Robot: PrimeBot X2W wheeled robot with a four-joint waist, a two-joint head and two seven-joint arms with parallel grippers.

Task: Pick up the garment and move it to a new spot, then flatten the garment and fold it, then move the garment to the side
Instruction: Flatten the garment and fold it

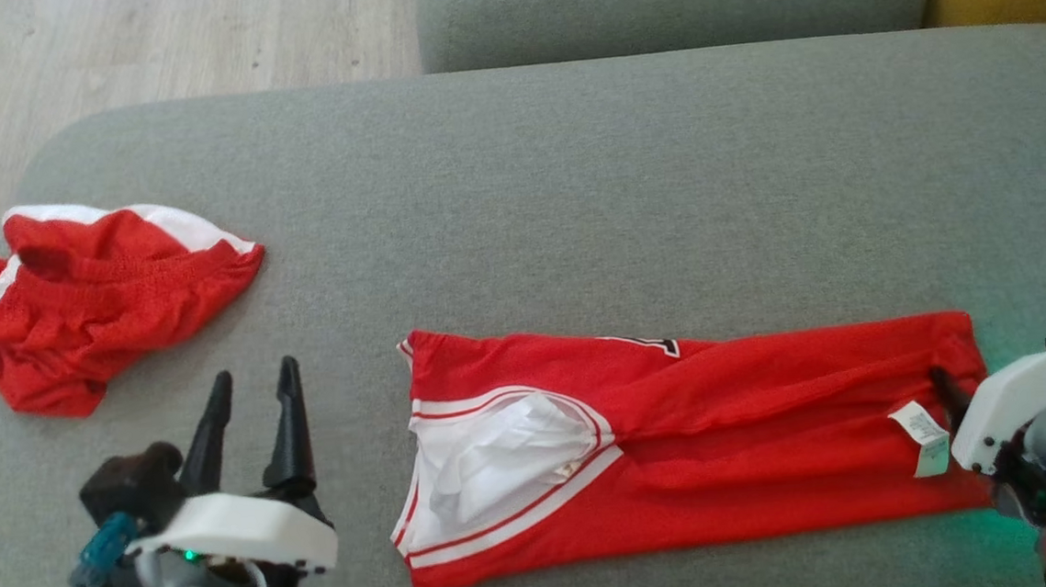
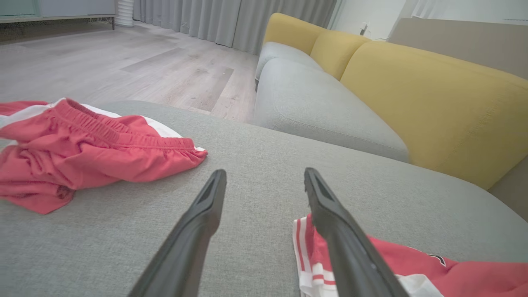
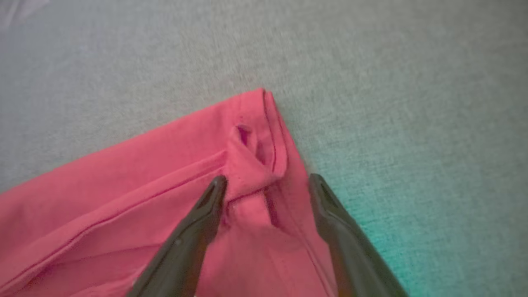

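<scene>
Grey cushion (image 1: 571, 189) (red garment (image 1: 728, 463) atop), wood floor (image 1: 146, 44)

head: down on jersey (image 1: 728, 463); left wrist: low, toward sofa (image 2: 433, 103); right wrist: close; all share jersey

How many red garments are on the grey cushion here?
2. Crumpled red shorts lie at the left of the grey cushion, beyond the left gripper; a red jersey lies along the front, its right end under the open right gripper. Another could be hidden beneath either.
</scene>
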